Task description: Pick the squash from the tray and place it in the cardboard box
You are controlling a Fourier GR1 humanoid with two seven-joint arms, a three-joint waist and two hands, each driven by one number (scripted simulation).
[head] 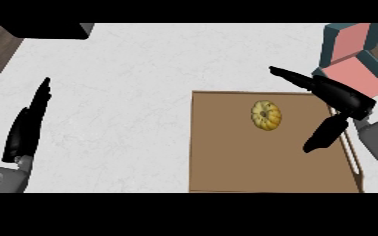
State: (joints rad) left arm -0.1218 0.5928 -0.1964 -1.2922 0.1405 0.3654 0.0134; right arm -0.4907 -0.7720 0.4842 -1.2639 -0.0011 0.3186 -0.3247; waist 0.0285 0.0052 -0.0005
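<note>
The pale, faintly marbled white tabletop (133,105) fills most of what I see below me, running out of view on every side. On its right half lies the flat brown wooden tray (258,165) with a raised rim; its near edge is cut off at the bottom of my view and its right rail is partly covered by my right arm. At the far right, a box with pink faces and teal edges (351,55) is cropped by the frame, so I can make out only part of it, and I cannot tell whether it is open. A dark block (48,30) sits in the far left corner, also cut off, and I cannot tell what it is. My left hand (26,125) rests near the left edge, well apart from the tray, fingers straight and together, pointing away from me. My right hand (336,105) hangs over the tray's far right corner, its fingers (295,76) stretched out straight and its thumb (323,135) spread wide from them, holding nothing. The small, ribbed, yellow-orange squash (266,115) sits on the tray in its far half, just left of the gap between my right fingers and thumb, and I see no contact with either.
</note>
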